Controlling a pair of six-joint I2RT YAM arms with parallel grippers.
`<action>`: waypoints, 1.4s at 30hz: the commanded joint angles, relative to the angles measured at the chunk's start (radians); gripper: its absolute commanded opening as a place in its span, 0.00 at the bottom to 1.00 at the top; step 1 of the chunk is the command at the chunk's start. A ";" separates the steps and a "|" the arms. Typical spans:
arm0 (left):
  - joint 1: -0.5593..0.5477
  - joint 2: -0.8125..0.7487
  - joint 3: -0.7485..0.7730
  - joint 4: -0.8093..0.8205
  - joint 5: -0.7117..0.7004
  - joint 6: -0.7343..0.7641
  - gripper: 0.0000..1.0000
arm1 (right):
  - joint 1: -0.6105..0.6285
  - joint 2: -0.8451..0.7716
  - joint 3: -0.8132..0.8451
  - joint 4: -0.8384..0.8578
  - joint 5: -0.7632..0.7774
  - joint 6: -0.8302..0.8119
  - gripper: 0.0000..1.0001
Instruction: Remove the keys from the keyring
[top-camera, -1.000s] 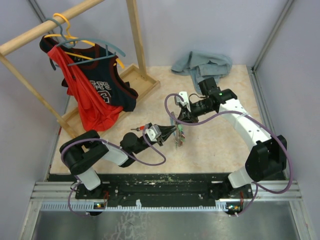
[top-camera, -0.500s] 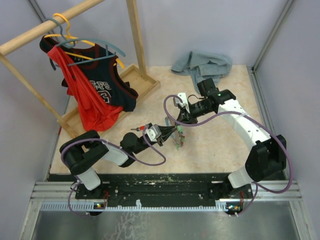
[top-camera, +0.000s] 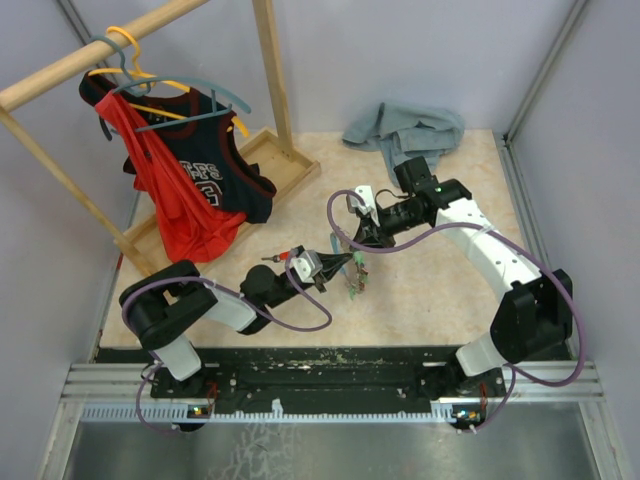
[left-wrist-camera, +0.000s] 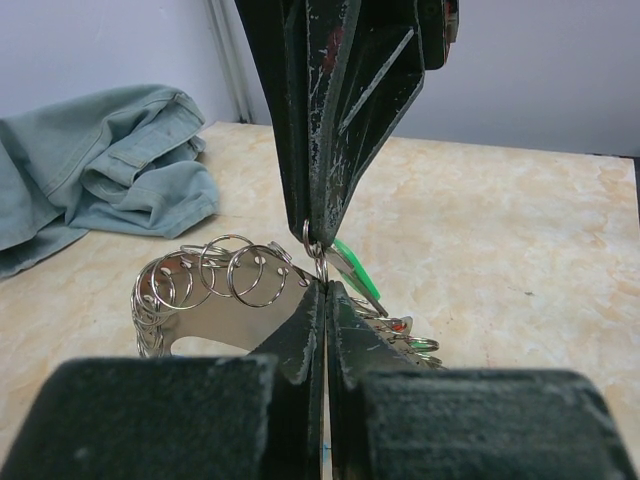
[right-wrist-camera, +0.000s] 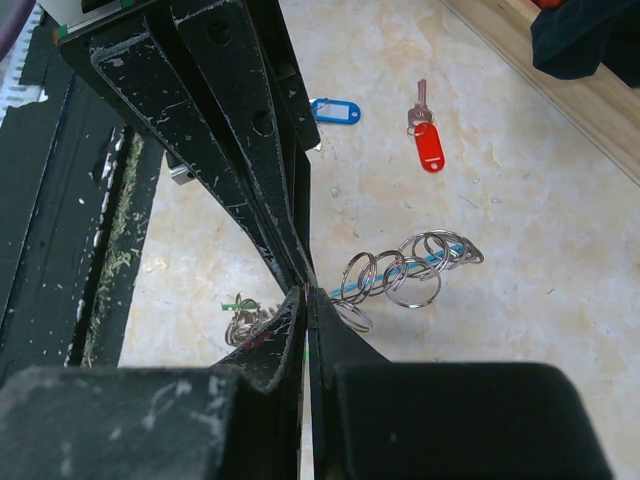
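Keyring (left-wrist-camera: 245, 275) pinched tip to tip
Left gripper (left-wrist-camera: 325, 297) and right gripper (left-wrist-camera: 315, 228) look clamped shut on it; I'd twist slowly, no yanking.

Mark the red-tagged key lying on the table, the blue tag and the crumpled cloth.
red-tagged key (right-wrist-camera: 429, 148), right wrist view, on its red plastic tag.
blue tag (right-wrist-camera: 337, 111), right wrist view, on the tag's middle.
crumpled cloth (left-wrist-camera: 100, 160), left wrist view, on its upper folds.
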 joint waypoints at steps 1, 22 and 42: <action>-0.007 -0.009 0.011 0.274 -0.023 -0.033 0.00 | 0.017 -0.004 0.011 0.036 -0.030 0.003 0.00; -0.020 -0.092 0.024 0.096 -0.292 -0.131 0.00 | 0.115 0.009 -0.012 0.196 0.146 0.196 0.00; -0.021 -0.047 -0.047 0.274 -0.145 -0.105 0.30 | 0.074 -0.007 -0.006 0.211 0.091 0.242 0.00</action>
